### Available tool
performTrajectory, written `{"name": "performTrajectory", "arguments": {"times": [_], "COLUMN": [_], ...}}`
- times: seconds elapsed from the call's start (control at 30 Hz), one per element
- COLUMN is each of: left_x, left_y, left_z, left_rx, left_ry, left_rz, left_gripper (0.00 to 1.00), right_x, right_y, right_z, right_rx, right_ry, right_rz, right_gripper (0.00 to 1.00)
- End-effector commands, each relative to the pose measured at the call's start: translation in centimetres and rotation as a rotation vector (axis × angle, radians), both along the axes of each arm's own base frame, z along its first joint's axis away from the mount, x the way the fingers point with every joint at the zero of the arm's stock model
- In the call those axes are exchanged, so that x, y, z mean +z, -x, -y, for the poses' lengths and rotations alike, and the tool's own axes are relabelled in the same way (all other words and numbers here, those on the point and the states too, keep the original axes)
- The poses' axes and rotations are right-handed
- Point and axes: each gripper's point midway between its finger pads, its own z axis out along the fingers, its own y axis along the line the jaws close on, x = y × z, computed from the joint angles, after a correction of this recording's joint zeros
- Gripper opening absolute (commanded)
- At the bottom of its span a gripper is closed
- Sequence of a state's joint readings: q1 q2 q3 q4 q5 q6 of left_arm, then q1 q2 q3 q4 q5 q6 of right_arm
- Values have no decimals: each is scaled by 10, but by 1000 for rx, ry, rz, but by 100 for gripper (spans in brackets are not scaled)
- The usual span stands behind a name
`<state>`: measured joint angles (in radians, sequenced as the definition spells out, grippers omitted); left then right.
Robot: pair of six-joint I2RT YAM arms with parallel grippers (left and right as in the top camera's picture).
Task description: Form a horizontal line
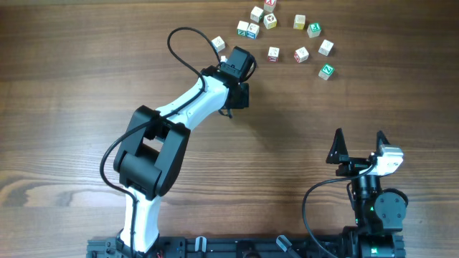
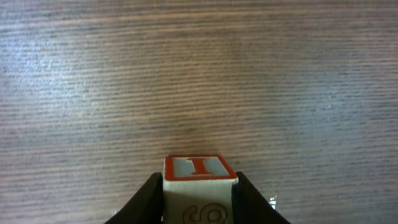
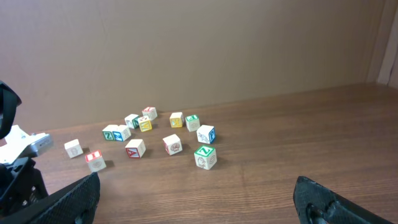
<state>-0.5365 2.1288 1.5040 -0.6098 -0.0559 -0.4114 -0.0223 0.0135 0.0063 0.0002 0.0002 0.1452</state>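
Wooden counter: the left end effector is clenched on a red-topped block toward 12 o'clock, the right end effector gapes released at 3 o'clock; loose blocks lie scattered at 1 o'clock, no line formed yet

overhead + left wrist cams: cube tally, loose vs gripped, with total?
loose cubes, overhead view: 12
held cube in the left gripper: 1
total: 13; the left arm may hide more.

Red "I" atop cube
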Motion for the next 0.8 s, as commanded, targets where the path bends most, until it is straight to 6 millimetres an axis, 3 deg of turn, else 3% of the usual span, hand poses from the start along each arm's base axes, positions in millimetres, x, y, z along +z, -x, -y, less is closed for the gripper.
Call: {"name": "performTrajectory", "arguments": {"times": [0.0, 0.4, 0.5, 0.57, 0.63, 0.77], "left_x": [-11, -10, -1, 20, 51, 134], "left_y": [3, 0, -6, -20, -33, -51], "left_z": [-9, -8, -4, 1, 6, 14], "left_rx": [0, 2, -1, -8, -17, -11], "left_ry": [-38, -31, -18, 6, 33, 115], "left_rz": [-11, 0, 26, 78, 137, 284], "left_gripper": [27, 57, 64, 62, 71, 84], "right_x": [3, 3, 3, 3, 3, 3], "right_y": [0, 0, 0, 0, 0, 0], "right_z": [-2, -2, -2, -2, -2, -2], "right_rx": [11, 12, 11, 11, 11, 11], "right_ry": [-13, -14, -13, -14, -13, -14], "right_rz": [13, 14, 14, 14, 14, 13], "right_gripper": [99, 100, 100, 100, 100, 100]}}
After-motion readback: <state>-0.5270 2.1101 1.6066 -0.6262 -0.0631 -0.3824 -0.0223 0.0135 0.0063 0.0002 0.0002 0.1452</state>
